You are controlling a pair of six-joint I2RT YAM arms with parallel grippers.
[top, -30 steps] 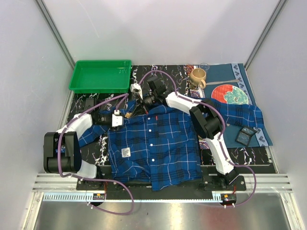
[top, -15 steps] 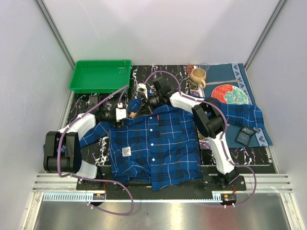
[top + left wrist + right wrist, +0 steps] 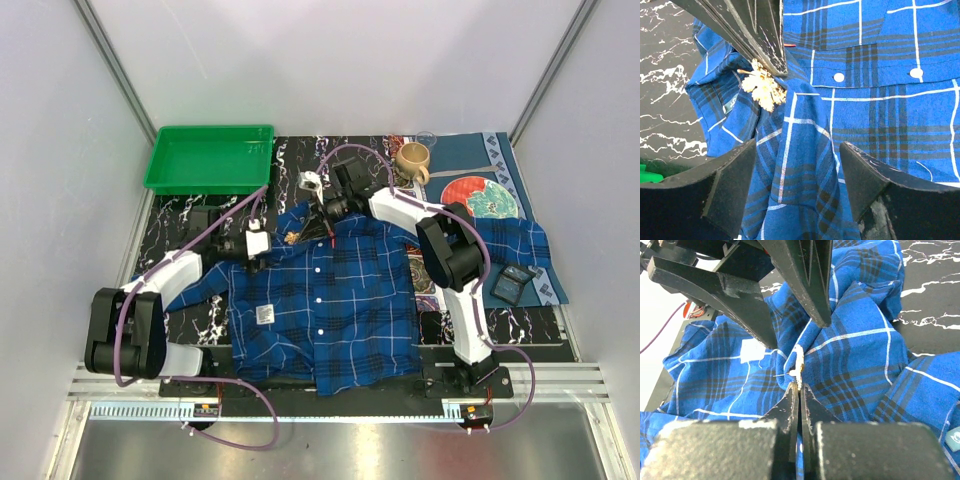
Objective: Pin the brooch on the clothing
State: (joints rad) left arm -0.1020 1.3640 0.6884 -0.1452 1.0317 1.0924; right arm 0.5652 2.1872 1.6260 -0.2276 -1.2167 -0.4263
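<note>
Gold-cream petals mark the brooch (image 3: 762, 88), pinched in my right claw (image 3: 799, 388) at the far edge of the clothing (image 3: 330, 300), left of its button line and just over a raised fold of plaid. My left claw (image 3: 797, 165) hangs released, its fingers spread wide either side of that fold, to the left of the brooch.

I judge this to be the piercing step. To do it well I'd clench the left claw on the fold first so the cloth is taut. Then I'd slide the pin (a thin wire shows beside the brooch in the right wrist view) along the fabric rather than down into the counter (image 3: 287, 160). I'd go slowly, since I can't tell whether the pin has caught any cloth.
</note>
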